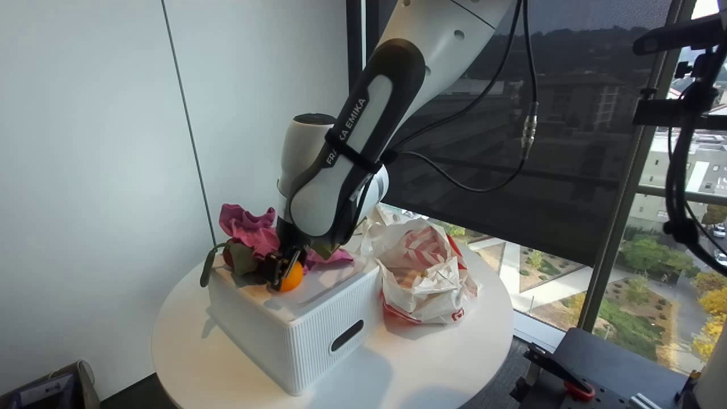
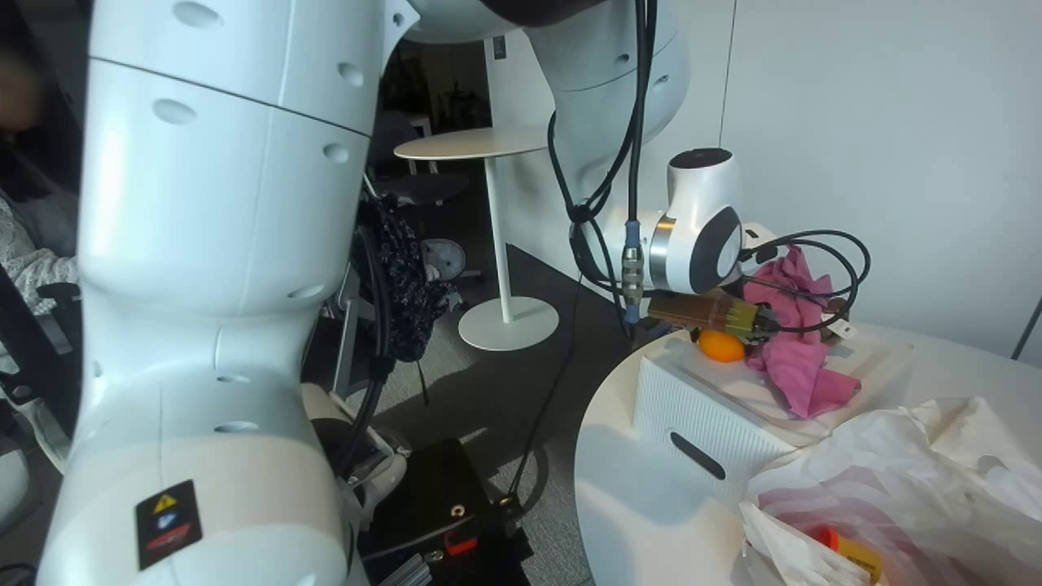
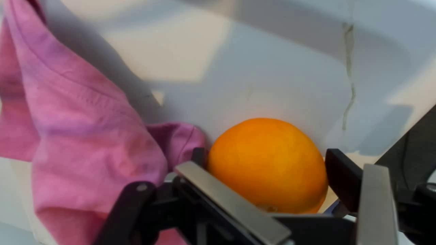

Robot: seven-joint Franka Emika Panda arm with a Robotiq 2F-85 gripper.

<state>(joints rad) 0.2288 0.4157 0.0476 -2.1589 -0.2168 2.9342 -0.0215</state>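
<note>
An orange (image 3: pixel 269 163) rests on the flat top of a white ribbed box (image 1: pixel 335 326); it also shows in both exterior views (image 1: pixel 293 277) (image 2: pixel 722 347). My gripper (image 3: pixel 265 157) points down around it, one black fingertip close against each side. Whether the fingers grip it or only stand beside it, I cannot tell. In an exterior view the gripper (image 1: pixel 284 271) is low at the box top. A crumpled pink cloth (image 3: pixel 88 136) lies just beside the left finger; it also shows in both exterior views (image 1: pixel 258 238) (image 2: pixel 802 358).
The box stands on a round white table (image 1: pixel 187 358). A white and red plastic bag (image 1: pixel 426 289) sits beside it, with a red-orange and yellow item (image 2: pixel 851 557) inside. A dark green leaf-like thing (image 1: pixel 241 258) is at the box's edge. A wall and window are behind.
</note>
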